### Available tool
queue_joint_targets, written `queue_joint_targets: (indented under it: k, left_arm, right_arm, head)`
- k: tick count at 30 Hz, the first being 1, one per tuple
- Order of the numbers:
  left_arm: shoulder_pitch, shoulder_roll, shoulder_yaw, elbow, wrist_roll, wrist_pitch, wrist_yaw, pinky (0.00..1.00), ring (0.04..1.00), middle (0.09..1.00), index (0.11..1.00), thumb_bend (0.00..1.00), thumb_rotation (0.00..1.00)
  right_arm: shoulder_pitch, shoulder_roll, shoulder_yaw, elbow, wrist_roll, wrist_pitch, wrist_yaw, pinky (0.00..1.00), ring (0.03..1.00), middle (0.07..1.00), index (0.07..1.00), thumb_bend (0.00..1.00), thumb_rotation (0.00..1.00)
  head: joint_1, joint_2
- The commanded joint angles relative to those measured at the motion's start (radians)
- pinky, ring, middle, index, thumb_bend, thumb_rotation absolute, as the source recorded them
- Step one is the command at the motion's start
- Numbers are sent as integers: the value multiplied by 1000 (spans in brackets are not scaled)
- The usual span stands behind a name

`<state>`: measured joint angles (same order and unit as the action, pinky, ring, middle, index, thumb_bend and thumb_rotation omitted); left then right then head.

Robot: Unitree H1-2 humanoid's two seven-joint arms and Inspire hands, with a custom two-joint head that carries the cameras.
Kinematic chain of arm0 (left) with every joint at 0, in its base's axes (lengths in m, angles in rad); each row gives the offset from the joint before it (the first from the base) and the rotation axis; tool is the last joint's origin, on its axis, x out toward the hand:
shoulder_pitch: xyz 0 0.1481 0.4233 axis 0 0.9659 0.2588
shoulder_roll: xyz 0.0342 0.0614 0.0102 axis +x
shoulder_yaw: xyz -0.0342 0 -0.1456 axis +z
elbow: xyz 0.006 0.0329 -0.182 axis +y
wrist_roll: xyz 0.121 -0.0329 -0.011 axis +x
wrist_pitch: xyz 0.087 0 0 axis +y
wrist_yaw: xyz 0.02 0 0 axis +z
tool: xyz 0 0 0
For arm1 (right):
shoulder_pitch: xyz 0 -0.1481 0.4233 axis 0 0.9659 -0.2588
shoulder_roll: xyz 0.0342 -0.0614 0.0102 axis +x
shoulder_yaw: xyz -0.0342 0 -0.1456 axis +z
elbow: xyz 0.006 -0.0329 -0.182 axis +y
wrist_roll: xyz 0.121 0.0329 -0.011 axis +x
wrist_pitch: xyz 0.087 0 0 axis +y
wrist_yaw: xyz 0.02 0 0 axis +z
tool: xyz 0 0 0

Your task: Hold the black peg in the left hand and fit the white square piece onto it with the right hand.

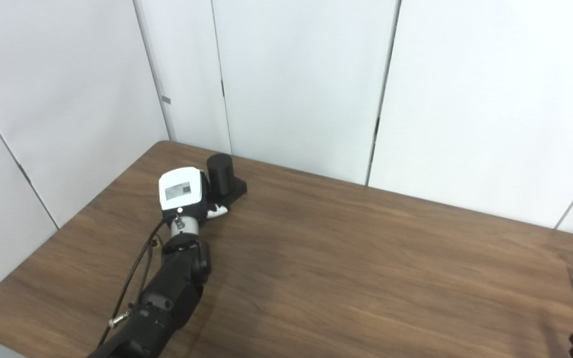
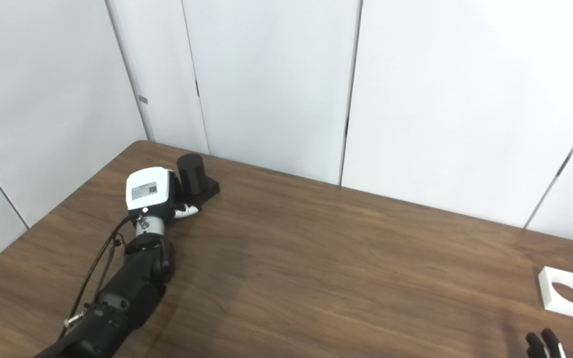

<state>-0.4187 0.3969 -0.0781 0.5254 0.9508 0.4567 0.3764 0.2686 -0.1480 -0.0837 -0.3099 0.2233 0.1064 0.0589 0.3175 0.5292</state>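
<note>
The brown table (image 2: 316, 258) carries everything. At its far left corner the left hand (image 2: 149, 193) is against the black peg (image 2: 192, 175) — whether its fingers clamp it cannot be told. The white square piece (image 2: 567, 293) lies near the right edge; just below it only the right hand (image 2: 542, 344) fingertips show — state unclear.

Table (image 2: 316, 258): I find the peg (image 2: 190, 173) at the far left corner, upright on its base. My left hand (image 2: 151, 193) sits directly in front of it, touching. Square piece (image 2: 568, 293) lies flat at the right edge, well apart. My right hand (image 2: 544, 344) is just before the piece.
</note>
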Motion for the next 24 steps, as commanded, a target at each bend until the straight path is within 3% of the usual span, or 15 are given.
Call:
queue_joint_targets:
  k: [1, 12, 24]
  left_arm:
    - [10, 12, -7, -9, -25, -2, 13, 742, 733, 667, 478, 521, 49]
    - [22, 18, -21, -45, -100, -4, 23, 732, 751, 683, 480, 520, 47]
    - [149, 16, -36, -308, -158, -45, -56, 713, 776, 687, 482, 520, 53]
  right_arm:
    - [16, -3, 3, -14, -6, 38, 6, 1000, 1000, 962, 990, 632, 1000]
    - [14, -2, 2, -8, -10, 27, 7, 1000, 1000, 960, 988, 621, 1000]
    - [18, 1, 1, -20, -18, 35, 3, 1000, 1000, 957, 989, 644, 1000]
  head:
    - [0, 2]
    - [-5, 6]
    - [-14, 20]
